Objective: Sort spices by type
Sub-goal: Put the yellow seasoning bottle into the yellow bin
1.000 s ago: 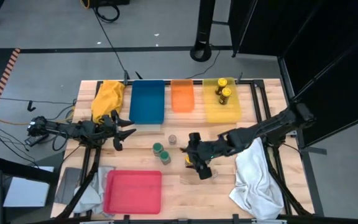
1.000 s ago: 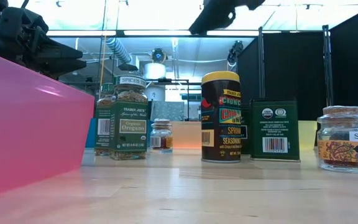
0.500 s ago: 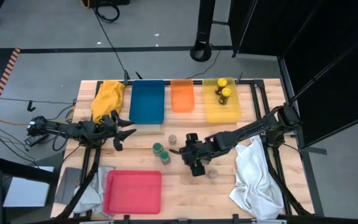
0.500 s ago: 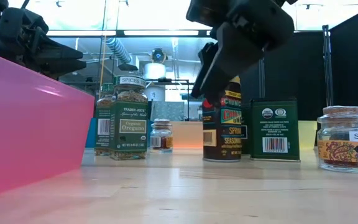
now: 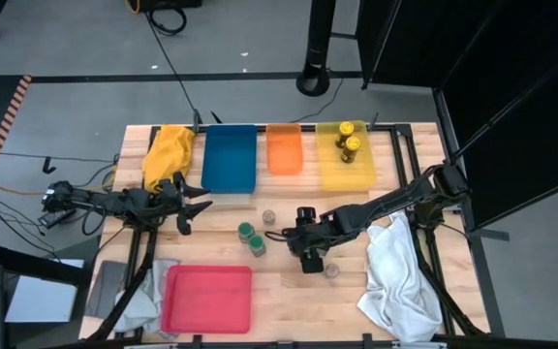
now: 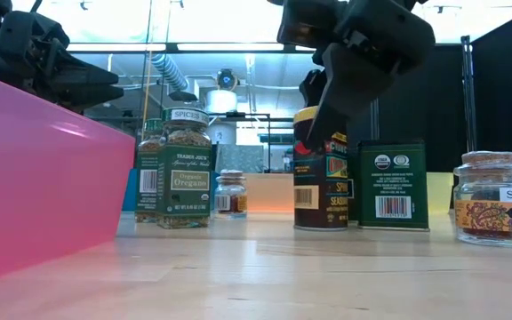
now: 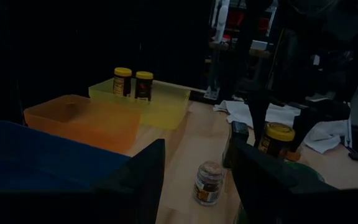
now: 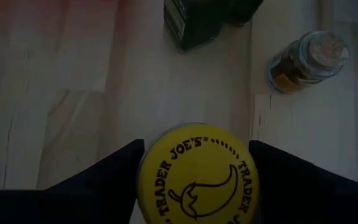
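My right gripper (image 8: pixel 197 180) is down over a yellow-lidded jar (image 6: pixel 320 173) that stands near the table's middle, with one finger on each side of its lid. A dark rectangular box (image 6: pixel 392 185) stands right beside that jar. Two green-lidded jars (image 5: pixel 252 237) stand on the wood to its left. One small grey-topped jar (image 5: pixel 269 216) is farther back and another (image 5: pixel 331 270) is nearer. Two more yellow-lidded jars (image 5: pixel 346 144) stand in the yellow tray (image 5: pixel 361 174). My left gripper (image 5: pixel 200 202) waits open near the blue tray (image 5: pixel 229 160). My right gripper is closing on the yellow-lidded jar by its lid (image 8: pixel 197 168), not yet pinched between the two fingers (image 8: pixel 104 183). It comes from above, pointing down. The jar is upright, with its base on the table (image 6: pixel 318 227).
Blue, orange (image 5: pixel 284 150) and yellow trays line the far edge, with a yellow cloth (image 5: pixel 168 150) at their left. A red tray (image 5: pixel 206 299) lies at the near edge. A white cloth (image 5: pixel 395 267) lies to the right, under my right arm.
My right gripper has come down from above onto the yellow-lidded jar, and its fingers now stand around the lid. The jar has shifted slightly on the table and turned a little about its upright axis. My left arm has kept still.
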Controlling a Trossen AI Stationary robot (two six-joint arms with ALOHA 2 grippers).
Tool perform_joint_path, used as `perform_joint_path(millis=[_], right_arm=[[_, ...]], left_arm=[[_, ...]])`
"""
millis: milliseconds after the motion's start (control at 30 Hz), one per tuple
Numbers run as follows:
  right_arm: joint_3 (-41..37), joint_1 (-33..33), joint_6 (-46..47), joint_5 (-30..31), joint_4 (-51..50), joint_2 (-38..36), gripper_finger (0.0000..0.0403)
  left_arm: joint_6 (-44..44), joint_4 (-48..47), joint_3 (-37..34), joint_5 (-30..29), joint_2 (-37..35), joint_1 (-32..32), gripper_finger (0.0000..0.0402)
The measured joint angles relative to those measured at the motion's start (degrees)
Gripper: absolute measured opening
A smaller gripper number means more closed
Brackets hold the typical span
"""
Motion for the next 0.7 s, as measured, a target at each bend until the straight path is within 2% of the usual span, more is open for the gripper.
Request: perform_joint_path(millis=[133, 300, 700], right_arm=[[0.00, 0.00, 0.08, 0.26, 0.02, 0.00, 0.0281], [0.00, 0.00, 0.26, 0.24, -0.17, -0.11, 0.0238], [0.00, -0.49, -0.10, 0.42, 1.68, -0.12, 0.0238]], left_arm=[[0.00, 0.00, 0.00, -0.02, -0.01, 0.00, 0.0184], [0.00, 0.00, 0.00, -0.02, -0.02, 0.00, 0.0184], [0.00, 0.00, 0.00, -0.02, 0.00, 0.00, 0.0184]])
